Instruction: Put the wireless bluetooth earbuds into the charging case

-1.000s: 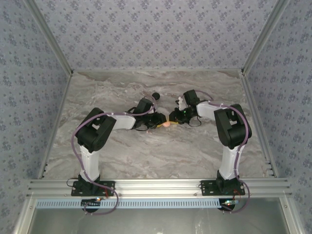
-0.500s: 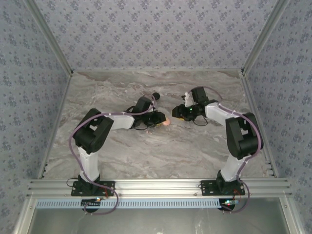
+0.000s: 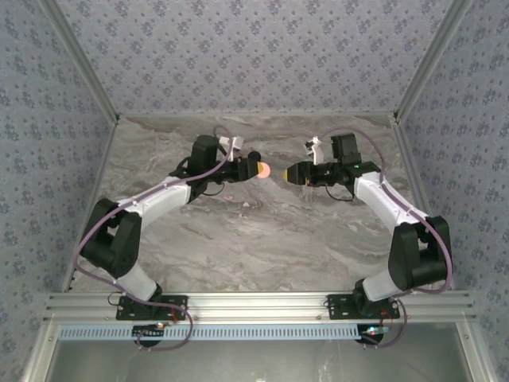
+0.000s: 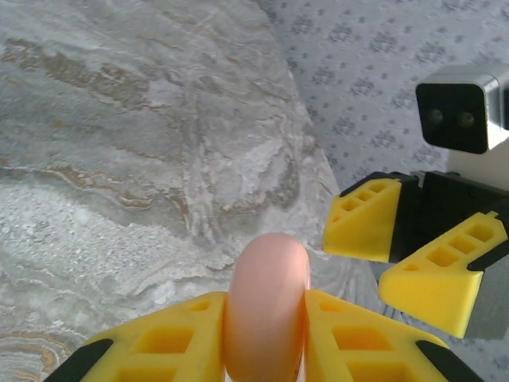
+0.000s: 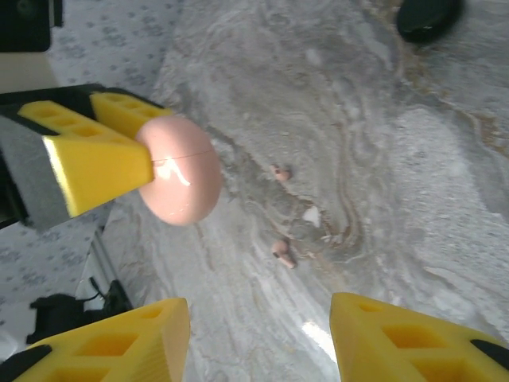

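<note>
A: State of the left gripper [image 3: 254, 169]?

B: Clamped on the case [image 5: 181, 181], pads against its two broad faces. Holds it roughly flat, well above the table [image 5: 382, 159].

A: And the right gripper [image 5: 261, 306]?

B: Spread wide, nothing between the fingers. Faces the case tip to tip across a gap.

A: Lined up?

B: Not quite. From the right wrist, the case sits ahead and a little left of the centreline, nearer the left-hand finger. Needs a small sideways correction before any closing.

A: Case open?

B: Seems closed. Just a fine line across the pink shell, probably the seam. Hard to say which way that seam runs against the pads.

A: Things to go in?

B: Both down on the table, none in the case: first earbud [image 5: 280, 172] and second earbud [image 5: 280, 253], small pinkish bits near each other, with a white fleck [image 5: 312, 215] between. Seen past the right fingers, below the case and apart from it. Too small to read a long axis.

A: Nearer arm?

B: Cannot tell. Only the right one free, though.

A: Anything else?

B: A black puck [image 5: 429, 16] farther off, well apart from both.
</note>
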{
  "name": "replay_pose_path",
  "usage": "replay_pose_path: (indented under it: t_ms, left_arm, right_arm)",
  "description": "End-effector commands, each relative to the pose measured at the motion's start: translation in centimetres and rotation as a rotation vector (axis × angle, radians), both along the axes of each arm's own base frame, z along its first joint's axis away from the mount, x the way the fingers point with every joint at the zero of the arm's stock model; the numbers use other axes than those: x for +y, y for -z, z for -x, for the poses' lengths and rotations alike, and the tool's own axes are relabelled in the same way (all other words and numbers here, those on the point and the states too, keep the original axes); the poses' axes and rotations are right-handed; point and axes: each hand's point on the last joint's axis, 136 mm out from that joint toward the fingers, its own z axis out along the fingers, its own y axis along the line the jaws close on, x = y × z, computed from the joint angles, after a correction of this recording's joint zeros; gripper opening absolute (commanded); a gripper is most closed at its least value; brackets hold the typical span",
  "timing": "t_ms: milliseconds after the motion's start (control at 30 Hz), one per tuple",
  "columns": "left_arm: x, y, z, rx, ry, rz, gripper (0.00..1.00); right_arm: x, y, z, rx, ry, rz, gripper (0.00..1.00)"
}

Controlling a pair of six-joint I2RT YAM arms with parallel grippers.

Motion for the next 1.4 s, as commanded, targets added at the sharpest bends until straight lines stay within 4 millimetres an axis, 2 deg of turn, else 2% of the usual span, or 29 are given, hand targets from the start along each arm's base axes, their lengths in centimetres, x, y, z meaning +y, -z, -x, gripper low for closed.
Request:
replay_pose_path:
  t_ms: [0,133,333,667,733,767,1067,1367]
  left_arm:
    - [-0.2,-2.8,2.3,-0.099,0.134,0.022,0.25]
    - [0.0,-4.5,3.7,-0.158,0.190,0.023,0.25]
    - [0.1,-6.3,5.6,-0.218,0.265,0.041,0.25]
    - [0.0,-7.3,7.1,-0.259,0.312,0.035,0.25]
    - [-0.1,-7.5,7.4,-0.265,0.325,0.034,0.25]
    - [-0.2,-7.6,7.5,-0.266,0.329,0.034,0.25]
    - [-0.3,-8.1,7.9,-0.281,0.338,0.038,0.23]
    - [-0.2,-8.5,7.9,-0.289,0.335,0.042,0.23]
  right_arm:
    - [0.9,-3.1,1.5,-0.058,-0.107,-0.087,0.52]
    - [1.8,-4.8,2.5,-0.102,-0.173,-0.125,0.52]
    - [2.8,-6.1,3.1,-0.143,-0.220,-0.140,0.53]
    - [4.6,-7.3,3.9,-0.177,-0.289,-0.147,0.52]
    - [4.9,-7.0,4.2,-0.171,-0.303,-0.142,0.52]
    - [5.2,-8.0,4.1,-0.198,-0.313,-0.147,0.51]
    - [6.2,-7.5,4.5,-0.177,-0.361,-0.145,0.44]
    - [6.3,-6.9,5.0,-0.162,-0.380,-0.136,0.40]
